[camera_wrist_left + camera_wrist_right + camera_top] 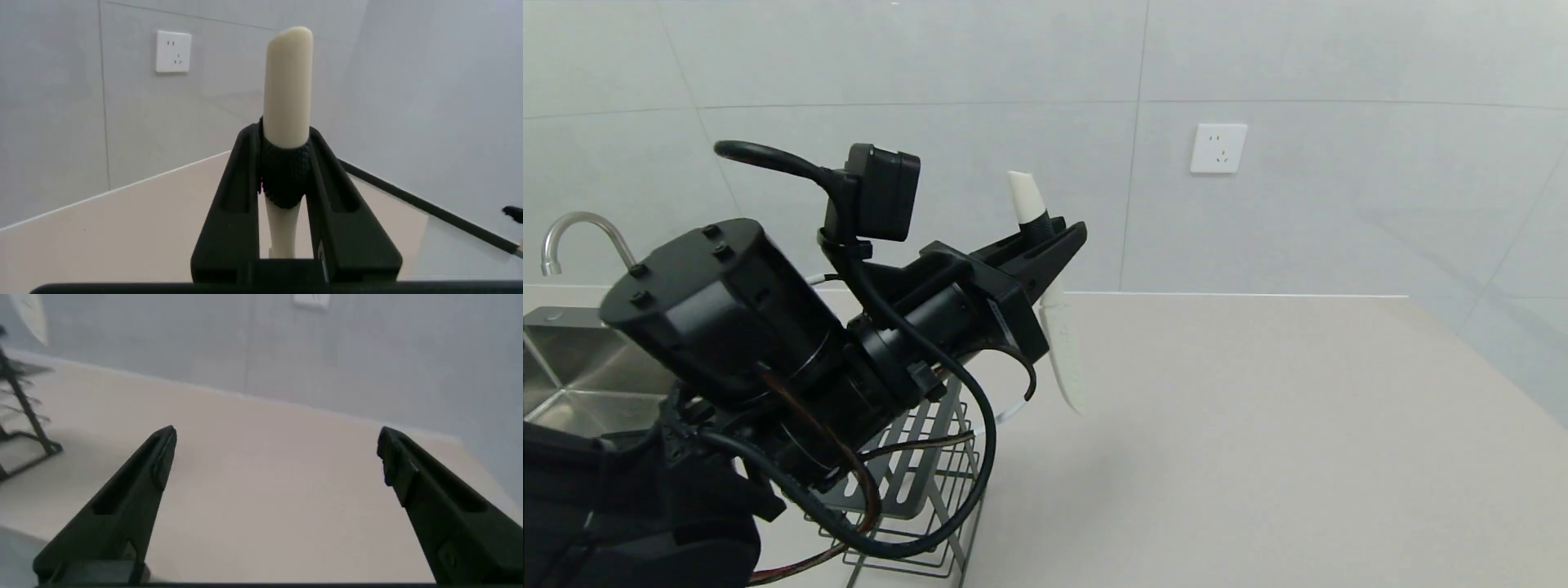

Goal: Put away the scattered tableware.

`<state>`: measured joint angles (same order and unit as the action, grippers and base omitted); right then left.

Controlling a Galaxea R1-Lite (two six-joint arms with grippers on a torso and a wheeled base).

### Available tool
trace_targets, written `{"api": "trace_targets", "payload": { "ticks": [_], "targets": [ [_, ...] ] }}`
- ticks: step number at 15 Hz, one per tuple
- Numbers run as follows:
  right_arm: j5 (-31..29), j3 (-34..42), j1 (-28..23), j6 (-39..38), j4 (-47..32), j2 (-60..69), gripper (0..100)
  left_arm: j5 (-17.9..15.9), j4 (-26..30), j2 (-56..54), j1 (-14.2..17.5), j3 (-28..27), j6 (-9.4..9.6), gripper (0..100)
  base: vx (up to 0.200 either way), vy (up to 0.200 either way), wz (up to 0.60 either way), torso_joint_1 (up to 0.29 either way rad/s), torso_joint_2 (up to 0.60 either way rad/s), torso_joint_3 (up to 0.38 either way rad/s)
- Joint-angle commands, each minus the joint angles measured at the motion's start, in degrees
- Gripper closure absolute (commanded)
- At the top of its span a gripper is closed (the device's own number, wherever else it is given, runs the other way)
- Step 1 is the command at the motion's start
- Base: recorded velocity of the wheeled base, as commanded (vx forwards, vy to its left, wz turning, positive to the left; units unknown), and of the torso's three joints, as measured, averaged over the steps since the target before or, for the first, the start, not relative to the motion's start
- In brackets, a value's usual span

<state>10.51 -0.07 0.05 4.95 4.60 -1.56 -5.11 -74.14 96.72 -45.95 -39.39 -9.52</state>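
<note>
A white knife is held upright well above the counter: its pale handle (pixel 1023 194) points up and its white blade (pixel 1065 351) hangs down. My left gripper (pixel 1052 238) is shut on the black band between handle and blade. In the left wrist view the handle (pixel 288 73) rises between the two black fingers (pixel 237 188), and the gripper (pixel 286 175) clamps the band. A grey wire dish rack (pixel 915 482) stands on the counter below the left arm. My right gripper (pixel 278 441) is open with nothing in it, high over bare counter.
A steel sink (pixel 572 359) with a curved faucet (pixel 574 233) lies at the far left. A wall socket (pixel 1218 148) sits on the tiled wall. The beige countertop (pixel 1258 425) stretches wide to the right. The rack's edge (pixel 20 416) shows beside the right gripper.
</note>
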Motion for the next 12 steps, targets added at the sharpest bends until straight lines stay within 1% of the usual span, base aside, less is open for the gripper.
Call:
{"api": "trace_targets", "payload": {
  "ticks": [1, 2, 3, 4, 5, 6, 7, 8, 10, 11, 12],
  "targets": [
    [-1.7, 0.1, -0.1, 0.1, -2.1, 1.0, 100, 0.0, 2.9, -4.9, 0.4, 1.1, 1.79, 100, 0.0, 0.0, 0.0, 0.0, 0.0, 0.0],
    [-1.9, 0.1, -0.1, 0.1, -2.0, 1.0, 100, 0.0, 4.6, -6.1, 0.4, 1.4, 2.4, 100, 0.0, 0.0, 0.0, 0.0, 0.0, 0.0],
    [-1.9, 0.1, -0.1, 0.0, -2.0, 1.0, 100, 0.1, 9.7, -9.1, 0.3, 2.1, 4.07, 100, 0.0, 0.0, 0.0, 0.0, 0.0, 0.0],
    [-1.9, 0.1, -0.1, -0.2, -2.0, 1.0, 100, 0.2, 13.7, -11.1, 0.2, 1.9, 6.36, 100, 0.0, 0.0, 0.0, 0.0, 0.0, 0.0],
    [-2.0, 0.1, 0.0, -0.4, -2.0, 1.0, 100, 0.3, 15.3, -11.5, 0.2, 1.1, 7.94, 100, 0.0, 0.0, 0.0, 0.0, 0.0, 0.0],
    [-2.0, 0.1, 0.0, -0.6, -1.8, 1.0, 100, 1.2, 16.0, -11.5, -0.4, -1.0, 10.4, 100, 0.0, 0.0, 0.0, 0.0, 0.0, 0.0],
    [-2.1, 0.1, -0.1, -1.1, -1.9, 1.0, 100, 2.6, 16.2, -11.1, -1.0, -3.0, 11.89, 100, 0.0, 0.0, 0.0, 0.0, 0.0, 0.0],
    [-2.1, 0.1, 0.0, -2.0, -1.8, 1.1, 100, 5.0, 16.3, -10.9, -2.6, -4.2, 12.6, 100, 0.0, 0.0, 0.0, 0.0, 0.0, 0.0],
    [-2.1, 0.1, 0.0, -2.6, -1.9, 1.1, 100, 12.0, 16.8, -11.1, -5.5, -4.2, 12.51, 100, 0.0, 0.0, 0.0, 0.0, 0.0, 0.0],
    [-2.1, 0.1, 0.0, -2.5, -2.0, 1.0, 100, 14.7, 16.8, -11.2, -6.1, -4.2, 12.51, 100, 0.0, 0.0, 0.0, 0.0, 0.0, 0.0],
    [-2.1, 0.1, -0.1, -2.5, -1.9, 1.0, 100, 15.3, 16.8, -11.3, -6.0, -4.2, 12.6, 100, 0.0, 0.0, 0.0, 0.0, 0.0, 0.0]
  ]
}}
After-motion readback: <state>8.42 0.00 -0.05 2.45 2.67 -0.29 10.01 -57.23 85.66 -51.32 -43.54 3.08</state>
